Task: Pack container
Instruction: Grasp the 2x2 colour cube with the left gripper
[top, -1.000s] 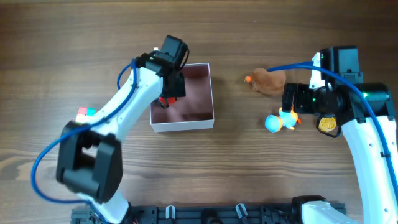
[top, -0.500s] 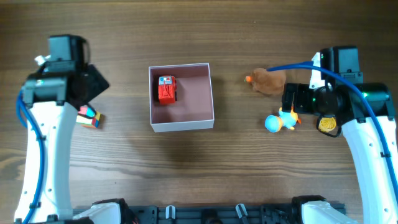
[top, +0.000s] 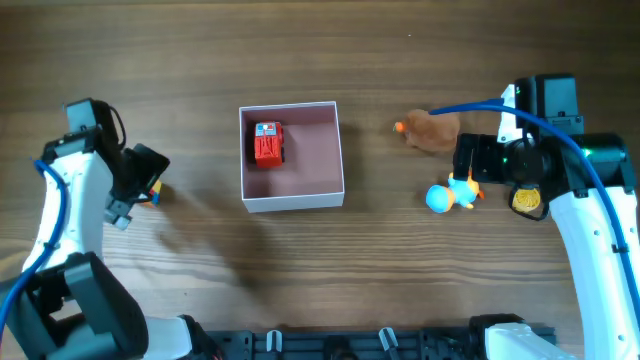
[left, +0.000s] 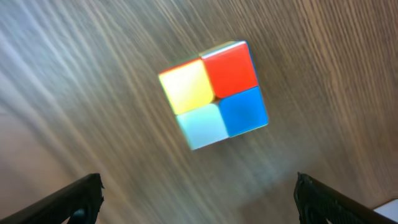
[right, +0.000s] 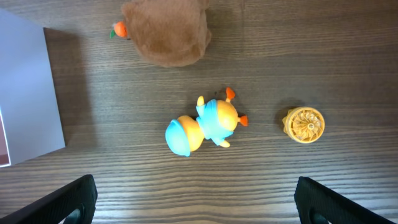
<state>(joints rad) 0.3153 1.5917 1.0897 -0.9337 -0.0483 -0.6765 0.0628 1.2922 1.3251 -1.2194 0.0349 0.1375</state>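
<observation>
The container (top: 315, 160), a white-walled square box with a pink inside, holds a red toy car (top: 268, 143); its wall also shows in the right wrist view (right: 31, 93). My left gripper (top: 140, 176) is open and empty over a colour cube (left: 214, 93) at the far left, fingers (left: 196, 190) wide apart. The cube is mostly hidden in the overhead view. My right gripper (top: 470, 165) is open and empty (right: 196, 190), above a blue and orange duck toy (top: 450, 195) (right: 202, 124).
A brown plush toy (top: 432, 130) (right: 165, 31) with an orange tip lies right of the container. A small yellow round piece (top: 527, 198) (right: 303, 124) lies right of the duck.
My left arm left the red car in the container, swung to the far left and came over the colour cube. The right arm has not moved.
</observation>
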